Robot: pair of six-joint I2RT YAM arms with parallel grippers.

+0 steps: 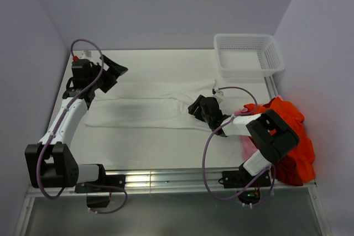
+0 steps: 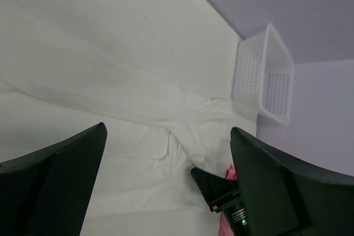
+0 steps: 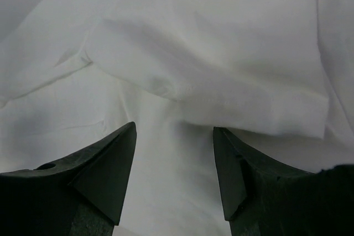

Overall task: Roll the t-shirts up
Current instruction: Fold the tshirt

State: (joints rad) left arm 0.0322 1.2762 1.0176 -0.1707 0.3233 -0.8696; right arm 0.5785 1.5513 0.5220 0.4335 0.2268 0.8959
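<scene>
A white t-shirt lies folded into a long flat band across the middle of the table. It fills part of the left wrist view and most of the right wrist view. My left gripper hangs open above the far left end of the shirt, nothing between its fingers. My right gripper stands open just over the shirt's right end, its fingertips close to a folded sleeve edge, holding nothing. A heap of orange-red t-shirts lies at the right edge of the table.
A white mesh basket stands at the far right corner, also seen in the left wrist view. Walls close in the table on the left, back and right. A metal rail runs along the near edge.
</scene>
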